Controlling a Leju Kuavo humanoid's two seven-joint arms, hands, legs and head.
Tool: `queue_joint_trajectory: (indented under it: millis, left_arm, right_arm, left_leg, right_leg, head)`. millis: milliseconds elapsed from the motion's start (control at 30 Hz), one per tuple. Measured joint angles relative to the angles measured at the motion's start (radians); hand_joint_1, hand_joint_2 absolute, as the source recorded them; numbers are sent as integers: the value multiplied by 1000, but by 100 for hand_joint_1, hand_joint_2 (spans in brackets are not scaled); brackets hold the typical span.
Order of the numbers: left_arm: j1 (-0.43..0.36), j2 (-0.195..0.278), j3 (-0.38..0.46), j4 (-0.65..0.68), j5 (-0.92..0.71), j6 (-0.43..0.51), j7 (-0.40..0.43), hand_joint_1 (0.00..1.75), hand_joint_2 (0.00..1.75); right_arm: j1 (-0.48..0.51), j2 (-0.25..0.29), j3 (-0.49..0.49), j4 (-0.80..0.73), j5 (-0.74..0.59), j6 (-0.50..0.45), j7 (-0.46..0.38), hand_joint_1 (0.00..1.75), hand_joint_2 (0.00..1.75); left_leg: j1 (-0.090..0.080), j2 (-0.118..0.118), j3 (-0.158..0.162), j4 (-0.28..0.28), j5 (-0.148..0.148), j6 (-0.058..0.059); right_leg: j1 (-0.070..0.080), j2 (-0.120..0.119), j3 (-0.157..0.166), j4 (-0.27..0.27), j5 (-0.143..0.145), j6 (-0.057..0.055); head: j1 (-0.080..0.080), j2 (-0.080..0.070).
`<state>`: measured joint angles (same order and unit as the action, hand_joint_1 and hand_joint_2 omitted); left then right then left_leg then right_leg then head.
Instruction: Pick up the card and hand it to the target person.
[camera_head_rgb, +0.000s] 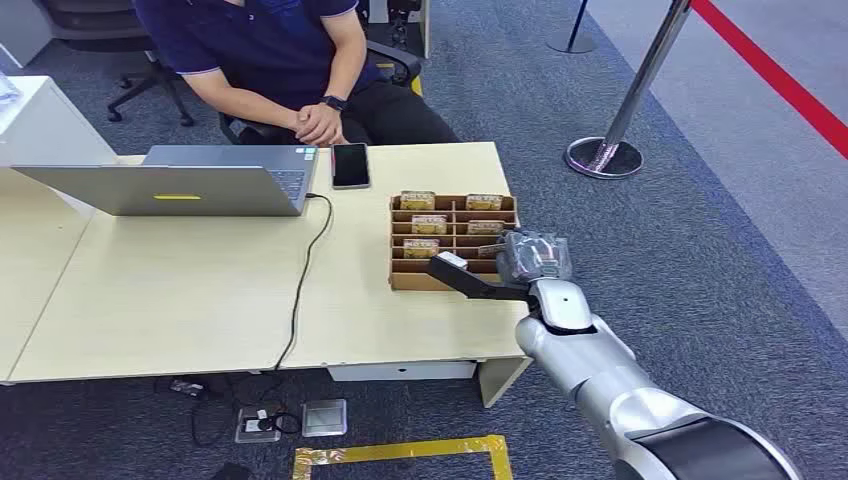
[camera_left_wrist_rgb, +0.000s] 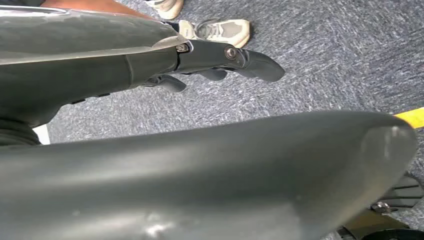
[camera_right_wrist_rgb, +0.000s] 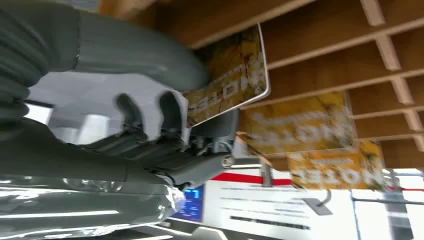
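A wooden slotted box (camera_head_rgb: 400, 280) near the desk's right edge holds several yellow hotel cards (camera_head_rgb: 428, 223). My right hand (camera_head_rgb: 528, 262) hovers over the box's right front part, its wrist camera reaching left over the box's front. In the right wrist view my right hand (camera_right_wrist_rgb: 165, 125) pinches one yellow card (camera_right_wrist_rgb: 230, 75) between thumb and fingers, while other cards (camera_right_wrist_rgb: 300, 125) stand in the slots (camera_right_wrist_rgb: 380, 55) behind it. The target person (camera_head_rgb: 280, 50) sits behind the desk with hands clasped (camera_head_rgb: 320, 122). My left hand (camera_left_wrist_rgb: 220, 60) hangs over the carpet, fingers apart and holding nothing.
A grey laptop (camera_head_rgb: 180, 185) and a black phone (camera_head_rgb: 350, 165) lie on the desk's far side; a black cable (camera_head_rgb: 300, 280) runs to the front edge. A stanchion base (camera_head_rgb: 603, 157) stands on the carpet to the right. Someone's shoes (camera_left_wrist_rgb: 215, 27) are near my left hand.
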<state>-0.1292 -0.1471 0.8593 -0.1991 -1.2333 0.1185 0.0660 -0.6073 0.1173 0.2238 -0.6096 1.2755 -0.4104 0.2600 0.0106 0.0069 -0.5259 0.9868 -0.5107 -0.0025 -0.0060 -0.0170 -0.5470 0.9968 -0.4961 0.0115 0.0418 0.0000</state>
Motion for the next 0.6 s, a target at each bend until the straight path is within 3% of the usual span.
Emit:
queue_joint_trajectory:
  millis: [600]
  left_arm:
    - [-4, -3, -4, 0, -9, -6, 15, 0, 0]
  right_arm:
    - [5, -7, -39, -8, -30, -10, -14, 175, 175]
  left_leg:
    - [0, 0, 0, 0, 0, 0]
  right_leg:
    - [0, 0, 0, 0, 0, 0]
  head:
    - [0, 0]
